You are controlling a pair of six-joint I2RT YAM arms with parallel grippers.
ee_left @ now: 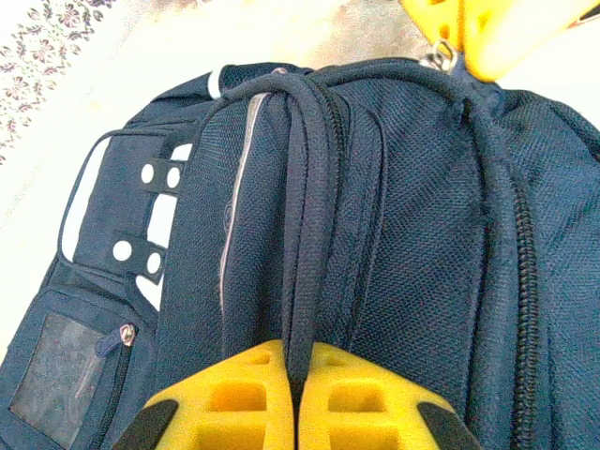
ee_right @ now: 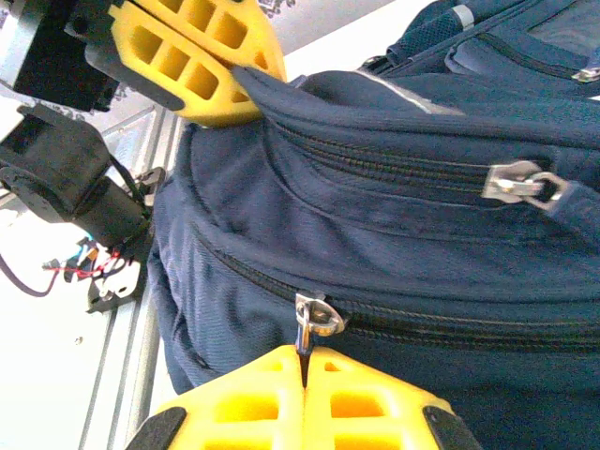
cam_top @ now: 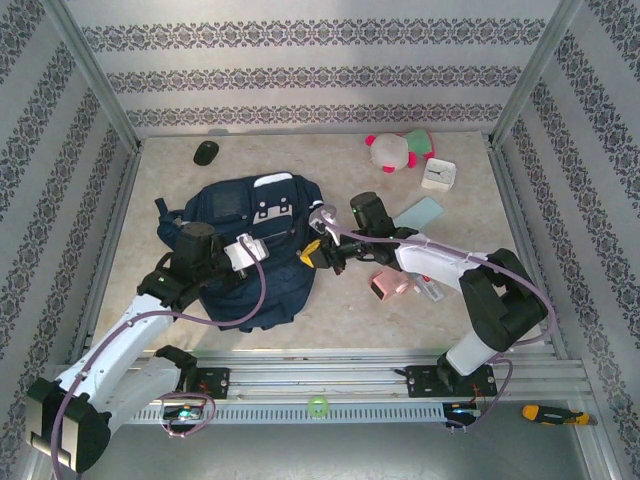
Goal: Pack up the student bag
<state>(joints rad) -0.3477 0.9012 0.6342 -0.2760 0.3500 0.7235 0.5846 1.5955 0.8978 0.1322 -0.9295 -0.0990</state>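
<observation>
On beige marbled tabletop (cam_top: 400, 310), patterned walls (cam_top: 300, 75) around: student bag (cam_top: 255, 250); left pincer (ee_left: 292, 361) clamped on fabric fold, right pincer (ee_right: 303, 361) on zipper pull (ee_right: 314, 319).

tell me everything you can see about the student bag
The student bag is a large dark navy woven-fabric backpack lying front up on the table, white buckle patches on its pocket. Visible zips look closed. The left gripper pinches a dark fabric fold; the right gripper pinches a metal zipper pull.
</observation>
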